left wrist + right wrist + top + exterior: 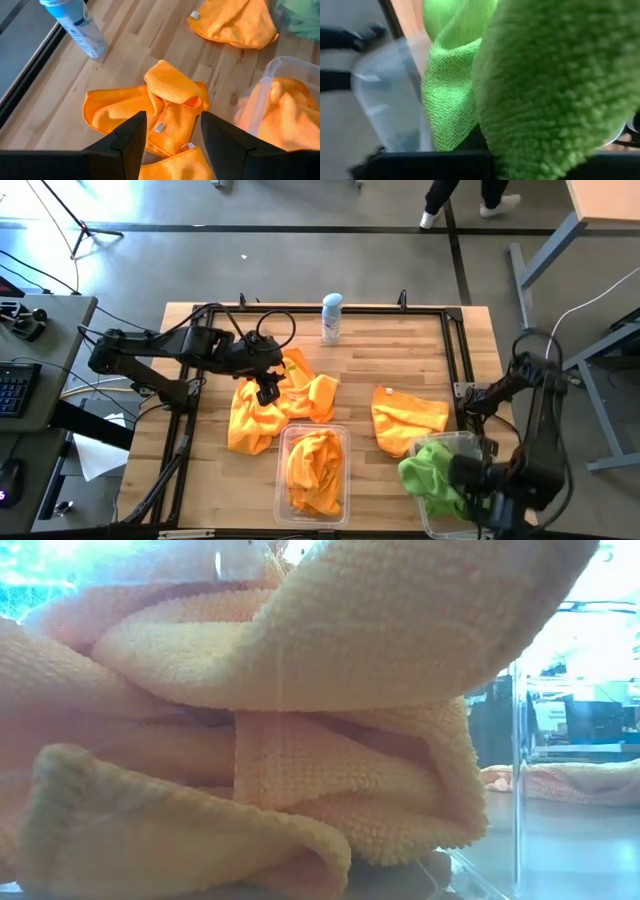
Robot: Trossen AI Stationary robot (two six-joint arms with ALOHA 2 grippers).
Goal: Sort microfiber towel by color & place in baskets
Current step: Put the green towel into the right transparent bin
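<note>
Orange terry cloth (pixel 300 710) presses against the low camera and fills nearly its whole picture, folded over itself inside a clear bin whose wall (pixel 519 770) stands as a vertical edge; past it, another orange towel (pixel 560 780) lies flat on the tabletop.

From above, that bin is the middle basket (pixel 283 442) at the tabletop's near edge, its long axis running toward the far edge, holding crumpled orange towels (pixel 315 470). The second basket (pixel 466 442) sits at the near right corner and is largely hidden under a lime green towel (pixel 435 475) and the right arm. The right gripper (pixel 478 475) is down over that basket; its wrist camera sees almost only green pile (pixel 560 90) and a blurred bin wall (pixel 385 100), and the gripper's fingers are shut.

A heap of orange towels (pixel 275 405) lies left of centre on the tabletop (pixel 360 370), spread mostly crosswise. The left gripper (pixel 268 387) hangs over it with fingers (pixel 131 140) spread apart and nothing between them. One more orange towel (pixel 408 418) lies between the two baskets, just beside the right one. A white-and-blue spray can (pixel 332 318) stands upright near the far edge.
</note>
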